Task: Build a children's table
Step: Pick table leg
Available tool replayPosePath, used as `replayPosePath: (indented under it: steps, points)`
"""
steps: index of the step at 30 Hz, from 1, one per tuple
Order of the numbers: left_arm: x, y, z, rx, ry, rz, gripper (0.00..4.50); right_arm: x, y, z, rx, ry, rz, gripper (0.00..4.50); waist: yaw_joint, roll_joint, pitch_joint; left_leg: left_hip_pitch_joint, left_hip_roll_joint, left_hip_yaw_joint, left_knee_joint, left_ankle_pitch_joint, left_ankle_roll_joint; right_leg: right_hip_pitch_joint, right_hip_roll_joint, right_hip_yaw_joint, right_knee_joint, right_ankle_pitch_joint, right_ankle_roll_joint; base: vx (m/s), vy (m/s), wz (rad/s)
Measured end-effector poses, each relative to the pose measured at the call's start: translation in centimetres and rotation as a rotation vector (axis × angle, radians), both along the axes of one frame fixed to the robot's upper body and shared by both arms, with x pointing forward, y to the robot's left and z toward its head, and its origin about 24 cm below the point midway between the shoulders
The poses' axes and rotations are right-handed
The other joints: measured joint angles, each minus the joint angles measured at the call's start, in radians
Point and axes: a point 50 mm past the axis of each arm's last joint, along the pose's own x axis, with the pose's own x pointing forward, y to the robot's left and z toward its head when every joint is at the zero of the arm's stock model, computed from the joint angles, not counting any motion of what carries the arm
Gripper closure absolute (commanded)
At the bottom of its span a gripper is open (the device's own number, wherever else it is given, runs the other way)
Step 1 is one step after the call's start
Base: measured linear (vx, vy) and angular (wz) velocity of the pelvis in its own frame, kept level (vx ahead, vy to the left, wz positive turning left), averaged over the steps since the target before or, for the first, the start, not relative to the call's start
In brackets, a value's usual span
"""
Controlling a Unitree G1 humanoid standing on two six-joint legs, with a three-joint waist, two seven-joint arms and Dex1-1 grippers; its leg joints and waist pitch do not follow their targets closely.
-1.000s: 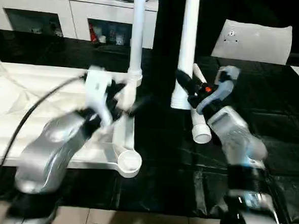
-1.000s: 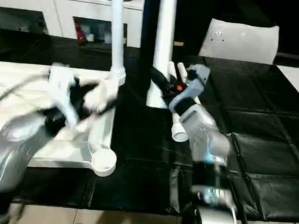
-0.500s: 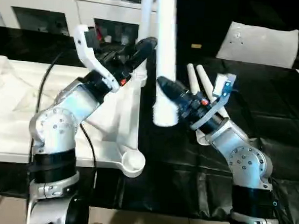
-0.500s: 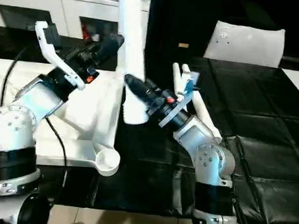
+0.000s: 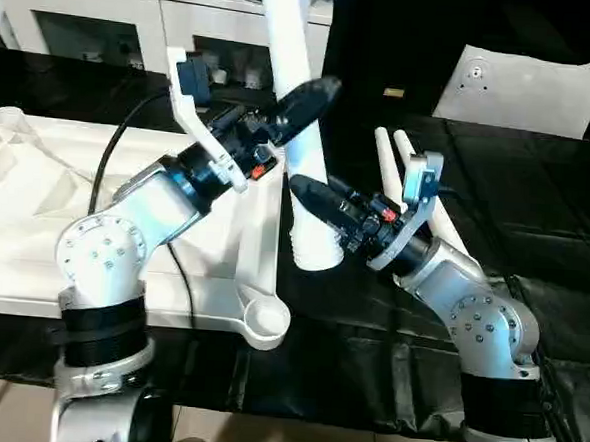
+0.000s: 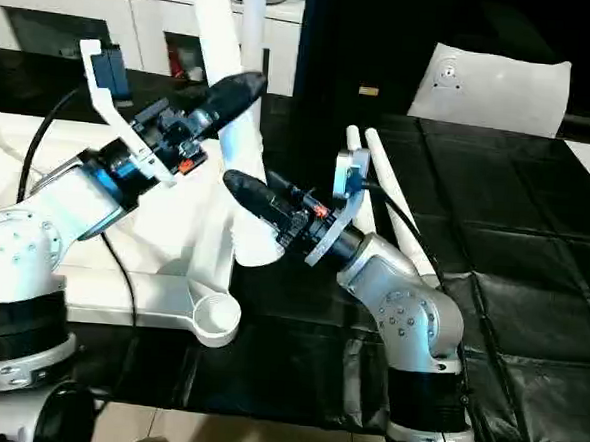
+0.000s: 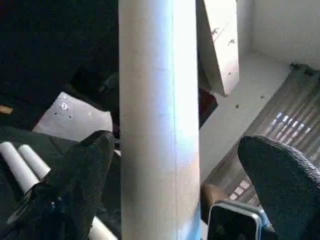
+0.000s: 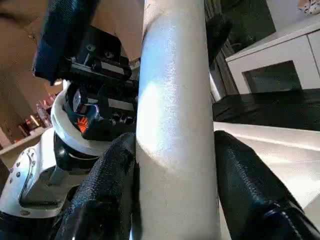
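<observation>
1. while your right gripper (image 5: 312,194) clamps its lower part, the white tapered leg (image 5: 297,151) leans, wide end just above the black mat (image 5: 535,236), beside the ribbed tabletop (image 5: 35,215).
2. a second ago that leg stood upright; it now tilts.
3. your left gripper (image 5: 308,97) straddles the leg higher up, fingers (image 7: 75,175) wide apart, not touching.

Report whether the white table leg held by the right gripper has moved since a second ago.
Yes. The white tapered plastic leg has tilted from upright and swung left, toward the white table top's near edge.
</observation>
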Motion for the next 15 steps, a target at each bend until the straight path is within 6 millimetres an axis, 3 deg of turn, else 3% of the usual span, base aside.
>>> replayPosePath:
  steps: [15]
  points:
    - [0.03,0.70,-0.36,0.137,-0.116,0.075,0.37,0.06,0.19,-0.24,-0.064,-0.031,-0.012,2.59,0.001,0.000,0.000,0.000,0.000,0.000,-0.006,0.000,-0.001,0.000,0.000,0.000,-0.004,0.000,0.000,0.000,0.000,0.00]
